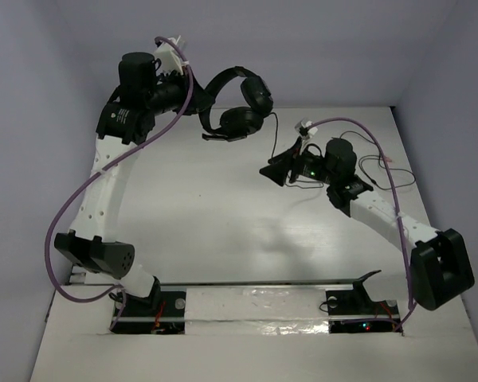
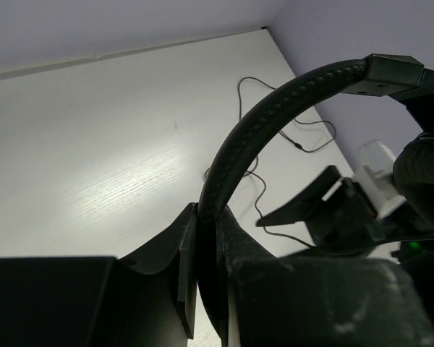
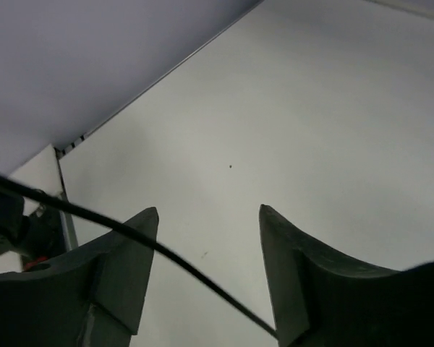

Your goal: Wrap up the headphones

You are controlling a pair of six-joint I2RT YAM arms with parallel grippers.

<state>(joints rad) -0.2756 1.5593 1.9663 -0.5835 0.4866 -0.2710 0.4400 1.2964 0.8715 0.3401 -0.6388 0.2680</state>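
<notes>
Cannot see the foot of the headband on the headphones [image 2: 271,108] from the left wrist: buried between the fingers of the left end effector [image 2: 207,238]. Loses one earcup [image 2: 423,181] at the right picture edge, dark and blurred. Cannot trace the cable [image 3: 202,280] away from the headphones: blurred from the right wrist, cut at the left edge, vanishing behind a finger of the right end effector [image 3: 208,217]. Too thin from above, over the bench [image 1: 223,223], to follow to its end.
</notes>
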